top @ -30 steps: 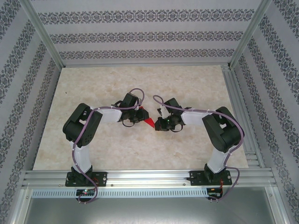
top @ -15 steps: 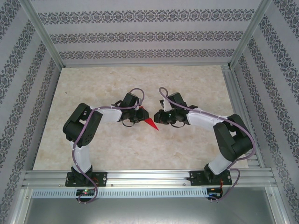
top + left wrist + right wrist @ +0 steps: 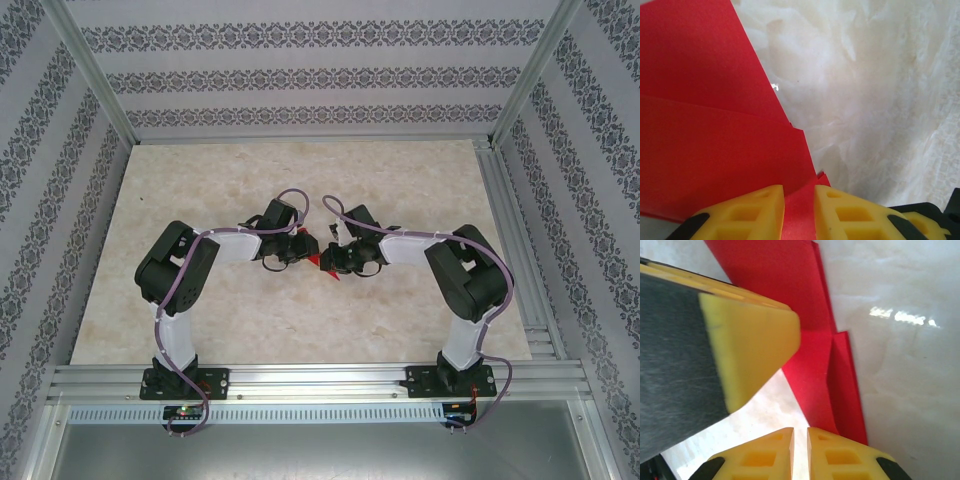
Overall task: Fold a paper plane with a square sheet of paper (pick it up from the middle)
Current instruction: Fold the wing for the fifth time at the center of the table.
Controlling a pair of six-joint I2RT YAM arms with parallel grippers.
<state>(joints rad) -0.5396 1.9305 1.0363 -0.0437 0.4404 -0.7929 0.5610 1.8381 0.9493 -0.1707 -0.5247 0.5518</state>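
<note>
The red paper plane (image 3: 318, 260) lies under the two grippers on the middle of the table (image 3: 400, 180). My left gripper (image 3: 303, 245) is part open on it. In the left wrist view its yellow fingertips (image 3: 799, 205) stand apart over the paper plane (image 3: 715, 125), which spreads up and left. My right gripper (image 3: 334, 260) sits at the plane's pointed end. In the right wrist view its tips (image 3: 800, 450) stand a narrow slit apart with only table showing between them. There the paper plane (image 3: 815, 375) runs just beside the right-hand tip, with the left gripper's finger (image 3: 750, 340) at upper left.
The marble-patterned table is ringed by aluminium rails (image 3: 520, 250) and patterned walls (image 3: 300, 70). Bare table surface lies behind and to both sides of the grippers. Both arm bases are bolted at the near edge.
The right gripper pulled back to the right from the plane's tip, then came back in and is now over the plane just short of that tip. Its jaws parted slightly. The left gripper stayed on the plane without moving.
</note>
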